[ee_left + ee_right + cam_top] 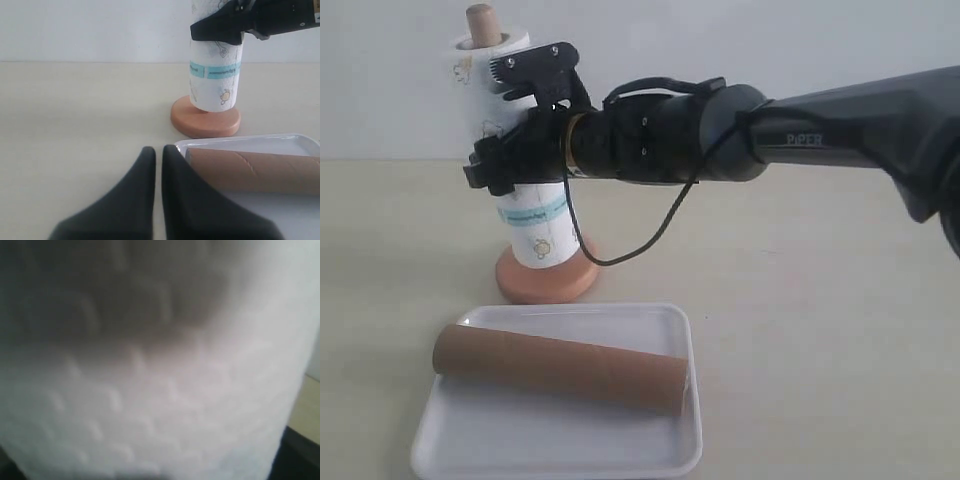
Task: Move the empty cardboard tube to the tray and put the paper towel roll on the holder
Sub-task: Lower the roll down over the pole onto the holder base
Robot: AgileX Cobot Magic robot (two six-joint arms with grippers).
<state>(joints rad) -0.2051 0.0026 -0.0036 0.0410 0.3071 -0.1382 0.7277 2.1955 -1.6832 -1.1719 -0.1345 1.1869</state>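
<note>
The paper towel roll (535, 225) stands over the holder (545, 283), with the dowel's round top (483, 22) poking out above it. My right gripper (510, 118) holds the roll's upper half, one finger on each side. In the right wrist view the embossed roll (160, 405) fills the picture. The empty cardboard tube (560, 368) lies on its side in the tray (520, 440). My left gripper (159, 150) is shut and holds nothing, well above the table, facing the tray's corner (300, 140) and one end of the tube (255, 170). It is out of the exterior view.
The right arm (800, 130) reaches in from the right, level above the table, with a black cable (650, 235) looping below it. Bare beige table surface (820, 330) lies right of the tray, and a pale wall stands behind.
</note>
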